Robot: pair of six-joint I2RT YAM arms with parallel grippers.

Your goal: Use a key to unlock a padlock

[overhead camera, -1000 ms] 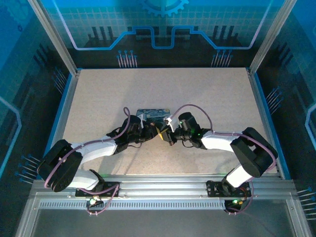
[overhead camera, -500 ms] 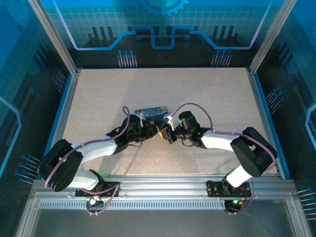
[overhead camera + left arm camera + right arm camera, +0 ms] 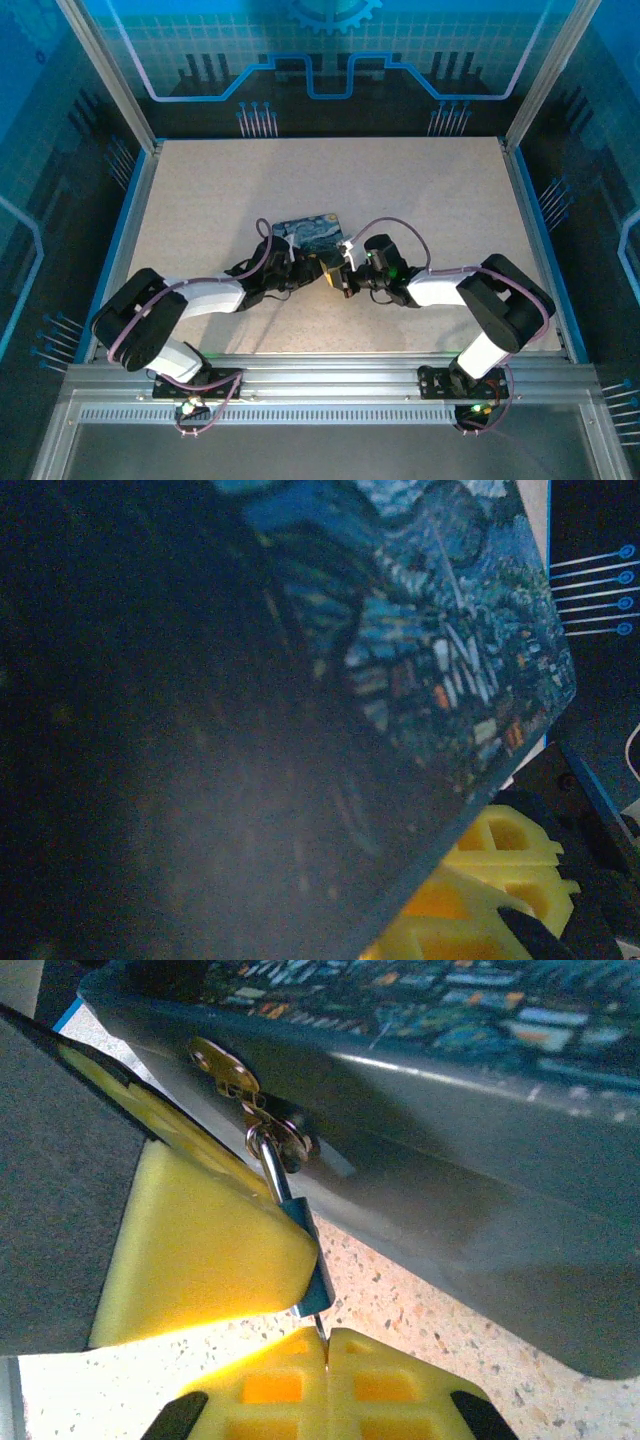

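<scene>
The padlock [image 3: 312,1272] is a small blue-grey body on a silvery shackle, hanging from the hasp [image 3: 222,1064] of the night-sky box [image 3: 420,1150]. The key [image 3: 321,1328] is a thin sliver with its tip at the padlock's underside. My right gripper [image 3: 325,1348] is shut on it between yellow pads. One yellow pad [image 3: 200,1240] of my left gripper presses flat on the padlock; its other finger is hidden. From above, the left gripper [image 3: 316,265] and right gripper [image 3: 337,277] meet nose to nose at the box's [image 3: 308,231] near edge. The left wrist camera sits close over the box [image 3: 400,630].
The speckled tabletop [image 3: 200,190] runs open on all sides of the box. Blue rails and an aluminium frame [image 3: 140,190] border it. Both arms' purple cables loop close over the wrists near the box.
The box has tipped, so its painted lid now faces the top camera. The left arm's elbow has swung inward. Both grippers stay together at the lock.
</scene>
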